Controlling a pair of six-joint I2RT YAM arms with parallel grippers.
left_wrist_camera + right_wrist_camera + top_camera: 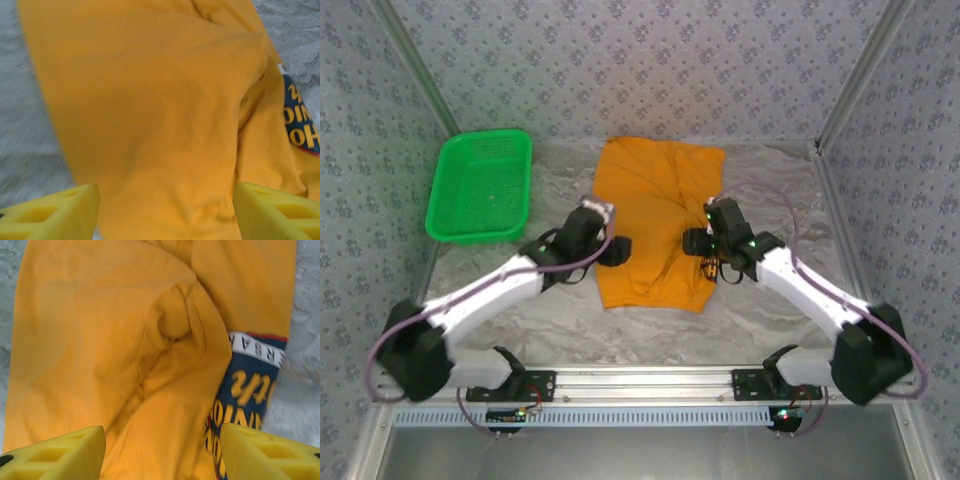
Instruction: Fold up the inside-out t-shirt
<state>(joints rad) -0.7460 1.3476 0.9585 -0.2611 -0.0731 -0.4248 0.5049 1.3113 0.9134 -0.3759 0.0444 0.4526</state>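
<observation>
- The inside-out t-shirt, orange-yellow, is laid on the middle of the grey bench, gathered into a rough lengthwise strip with several rumpled layers.
- A dark blue printed graphic is exposed along the shirt's right edge.
- The left hand is held over the shirt's left edge, fingers spread apart, nothing grasped.
- The right hand is held over the right edge beside the graphic, likewise spread and empty.
- A green basket is placed well apart, at the far left.
- Risk: a raised ridge of cloth is seen mid-shirt; if only the top layer is pinched, the layers beneath could be left behind and the fold skewed.
- Risk: if the two edges are lifted unevenly, the strip could be dragged or opened out again.
</observation>
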